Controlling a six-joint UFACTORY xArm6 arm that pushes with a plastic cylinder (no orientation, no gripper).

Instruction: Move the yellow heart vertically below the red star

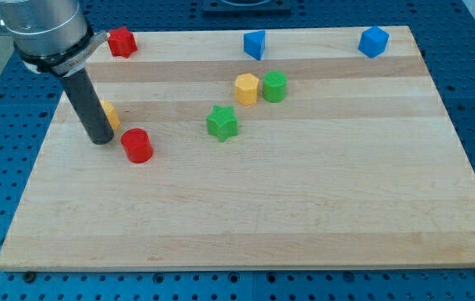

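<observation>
- Risk: my tip sits at the view's left, in front of the small yellow heart block, which is mostly hidden behind the rod. Contact cannot be confirmed.
- Risk: the red cylinder block lies just beside my tip on its right. A push toward the view's right would likely carry it along with, or instead of, the heart.
- Target: the red star block is at the top-left corner of the pale wooden surface; the heart already lies below it, slightly left. Overshoot toward the left edge seems the main hazard.
- Farther right: green star block, yellow hexagonal block, green cylinder block, all well apart from the tip.
- Pose: rod nearly upright, leaning slightly, with the arm body at top left. No gripper fitted, so no jaw state to record.
</observation>
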